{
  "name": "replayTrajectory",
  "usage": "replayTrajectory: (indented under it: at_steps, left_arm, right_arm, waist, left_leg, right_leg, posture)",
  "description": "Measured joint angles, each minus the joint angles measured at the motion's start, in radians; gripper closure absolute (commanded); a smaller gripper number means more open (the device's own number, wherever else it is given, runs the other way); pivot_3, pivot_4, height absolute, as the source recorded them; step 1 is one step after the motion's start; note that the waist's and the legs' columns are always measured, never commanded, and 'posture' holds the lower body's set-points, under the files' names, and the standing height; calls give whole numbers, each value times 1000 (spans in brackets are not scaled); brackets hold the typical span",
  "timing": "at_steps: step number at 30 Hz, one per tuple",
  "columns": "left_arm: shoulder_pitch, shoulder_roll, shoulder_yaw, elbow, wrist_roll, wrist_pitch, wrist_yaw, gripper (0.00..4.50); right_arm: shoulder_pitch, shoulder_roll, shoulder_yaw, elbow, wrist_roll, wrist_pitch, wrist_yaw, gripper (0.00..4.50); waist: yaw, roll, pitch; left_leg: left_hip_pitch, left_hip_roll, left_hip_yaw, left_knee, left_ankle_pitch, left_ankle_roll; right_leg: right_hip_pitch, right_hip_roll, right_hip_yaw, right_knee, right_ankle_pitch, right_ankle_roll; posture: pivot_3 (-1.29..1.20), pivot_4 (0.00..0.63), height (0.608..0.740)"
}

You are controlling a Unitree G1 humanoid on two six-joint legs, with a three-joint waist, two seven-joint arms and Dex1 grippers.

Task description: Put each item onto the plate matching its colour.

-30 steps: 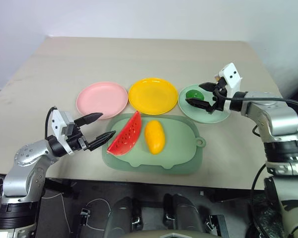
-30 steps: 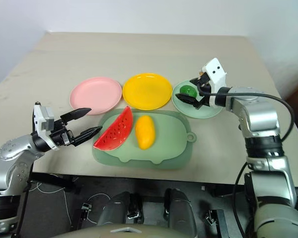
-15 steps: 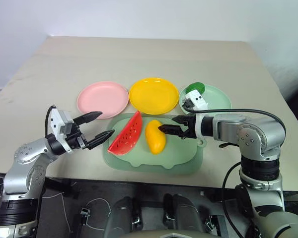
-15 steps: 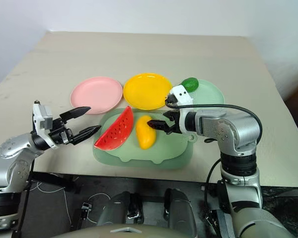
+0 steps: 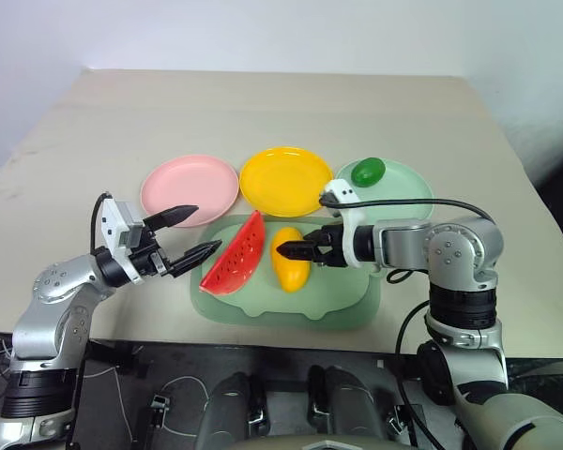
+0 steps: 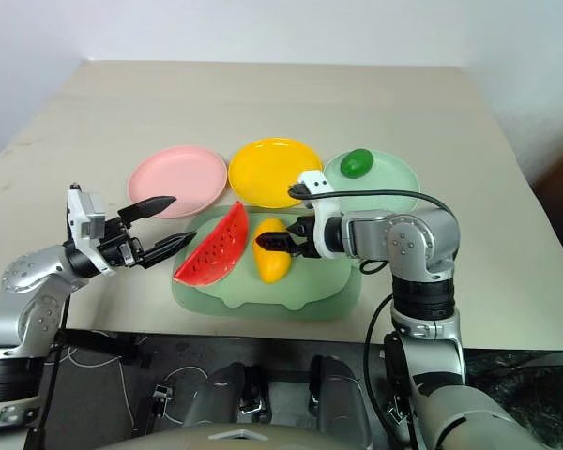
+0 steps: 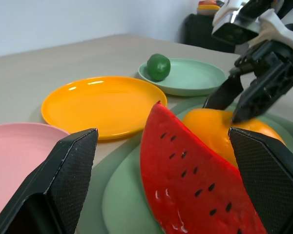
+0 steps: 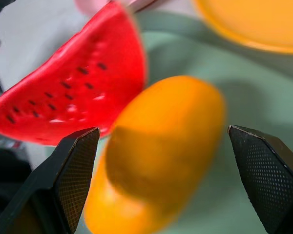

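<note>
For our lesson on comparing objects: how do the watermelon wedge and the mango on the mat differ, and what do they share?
The watermelon wedge is red with dark seeds; the mango is plain yellow-orange. The wedge has a straight edge and a curved back; the mango is a rounded oval. The open right gripper is at the mango, while the open left gripper waits apart from the wedge. Both lie side by side on the pale-green mat, on no plate yet.

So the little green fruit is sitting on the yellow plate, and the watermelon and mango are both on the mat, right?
Not quite. The green fruit sits on the green plate, not the yellow plate, as the left eye view shows. The rest holds: the watermelon and mango both lie on the mat.
</note>
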Motion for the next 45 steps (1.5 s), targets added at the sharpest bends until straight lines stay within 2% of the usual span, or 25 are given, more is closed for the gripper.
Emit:
replayTrajectory:
  at_steps: [7,13,18,22,26,29,32,38,45]
  left_arm:
    - [-13,1,1,0,-3,9,12,0]
    - [-15,2,3,0,-4,25,22,0]
    - [-18,3,4,0,-4,27,23,0]
    - [-18,5,9,1,-4,27,23,0]
    - [-17,18,24,1,-4,27,19,0]
    - [-17,25,32,4,-5,27,15,0]
    - [-22,32,36,23,-5,27,1,0]
    - [-16,36,45,55,-5,15,-23,0]
    - [20,21,50,45,-5,-4,-21,0]
  right_arm:
    - [0,0,65,20,90,0,-57,41]
    - [0,-11,99,11,84,0,-52,1389]
    - [-1,-52,126,-24,57,-6,-16,1393]
    - [-13,-164,128,-67,55,-23,59,1393]
    - [-95,-271,102,-59,57,-82,160,1393]
    - [-159,-326,113,19,13,-186,230,1393]
    - [-206,-322,179,167,-81,-316,274,1393]
    - [-303,-200,287,510,-279,-566,303,1393]
    - [-443,-81,282,893,-443,-810,276,1393]
  waist:
    - [1,0,0]
    - [1,0,0]
    - [3,0,0]
    - [4,0,0]
    - [0,0,0]
    - [1,0,0]
    - [-1,0,0]
    - [-8,0,0]
    - [-24,0,0]
  left_leg:
    - [0,0,0,0,0,0]
    - [0,0,0,0,0,0]
    - [0,0,0,0,0,0]
    - [0,0,0,-1,0,0]
    - [0,0,0,-2,0,0]
    - [1,0,0,-3,0,0]
    - [1,0,1,-3,0,0]
    - [0,0,2,-4,1,-1]
    - [0,0,3,-4,1,-1]
  right_leg:
    - [0,0,0,0,0,0]
    - [0,0,0,0,0,0]
    - [0,0,0,-1,0,0]
    - [0,0,0,-3,0,0]
    - [0,0,0,-3,0,0]
    - [0,0,0,-3,0,0]
    - [0,0,0,-3,0,0]
    - [-1,1,0,-2,0,1]
    - [-1,1,0,-1,0,1]
  posture:
    - [0,150,696]
    - [0,150,696]
    - [0,150,696]
    - [0,150,696]
    - [0,150,696]
    - [0,150,696]
    - [0,150,696]
    - [0,150,696]
    - [0,150,696]
